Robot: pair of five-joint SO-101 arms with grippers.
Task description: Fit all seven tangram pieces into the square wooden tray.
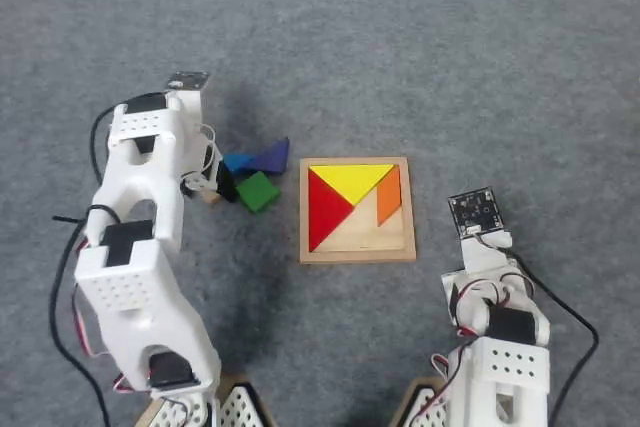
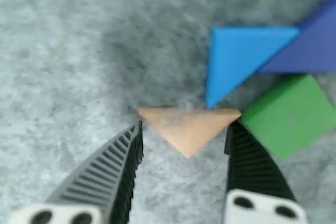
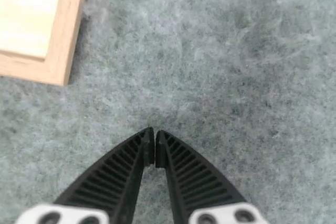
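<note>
Grey felt tabletop (image 1: pixel 500 67): left gripper (image 2: pixel 184 129) spread wide, jaws flanking tan triangle (image 2: pixel 190 132), left of tray (image 1: pixel 358 255); blue triangle (image 2: pixel 236 56), green square (image 2: pixel 289 114) just beside. Right gripper (image 3: pixel 155 148) clenched, near-right of tray.

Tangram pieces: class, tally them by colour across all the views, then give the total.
Red piece: 1
Yellow piece: 1
Orange piece: 1
Light blue piece: 1
Dark blue piece: 1
Green piece: 1
Tan piece: 1
Total: 7
</note>
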